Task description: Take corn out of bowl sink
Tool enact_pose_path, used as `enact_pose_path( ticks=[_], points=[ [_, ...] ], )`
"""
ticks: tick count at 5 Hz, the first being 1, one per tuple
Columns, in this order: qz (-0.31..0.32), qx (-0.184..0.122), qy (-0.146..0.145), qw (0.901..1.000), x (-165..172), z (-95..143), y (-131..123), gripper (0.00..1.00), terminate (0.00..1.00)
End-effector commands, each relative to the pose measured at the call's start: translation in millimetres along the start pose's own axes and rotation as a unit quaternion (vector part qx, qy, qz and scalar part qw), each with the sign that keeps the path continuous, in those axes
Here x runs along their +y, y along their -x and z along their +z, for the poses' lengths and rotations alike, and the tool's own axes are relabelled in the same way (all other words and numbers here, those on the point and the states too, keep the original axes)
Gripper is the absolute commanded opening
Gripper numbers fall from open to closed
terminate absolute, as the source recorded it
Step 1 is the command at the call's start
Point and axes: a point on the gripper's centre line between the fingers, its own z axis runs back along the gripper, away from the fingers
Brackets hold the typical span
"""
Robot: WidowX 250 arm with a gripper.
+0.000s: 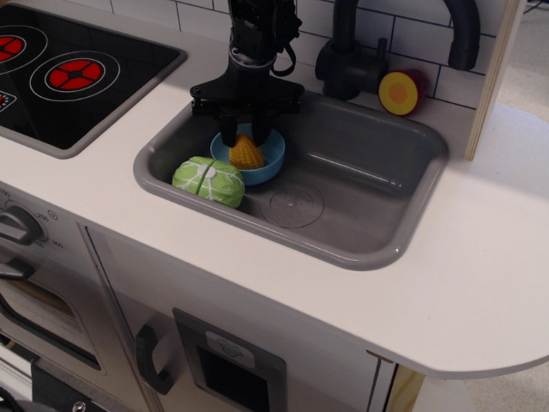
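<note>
Around me runs a white countertop (480, 283) with a rounded corner, backed by a white tiled wall (420, 39). To one side sits a black hob (69, 73) with red rings. A pale wooden upright (496, 77) stands opposite; below, white cabinet fronts, perhaps an oven door (51, 318).
</note>
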Motion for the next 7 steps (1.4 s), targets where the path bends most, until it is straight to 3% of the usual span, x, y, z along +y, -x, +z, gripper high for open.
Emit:
enact_pose_path(
  ticks=[1, 2, 3, 5, 7],
  points=[
    [0.063, -0.081, 0.046, 0.9937, -6, 55, -17, 0.0, 0.0],
    [0.086, -0.095, 0.072, 0.9891, -11, 82, -13, 0.0, 0.0],
    [0.091, -0.085, 0.089, 0.9882, -19, 100, -3, 0.0, 0.0],
    [0.043, -0.041, 0.066, 0.9961, -47, 79, 42, 0.0, 0.0],
    [0.061, -0.052, 0.039, 0.996, -74, 52, 51, 0.0, 0.0]
  ],
)
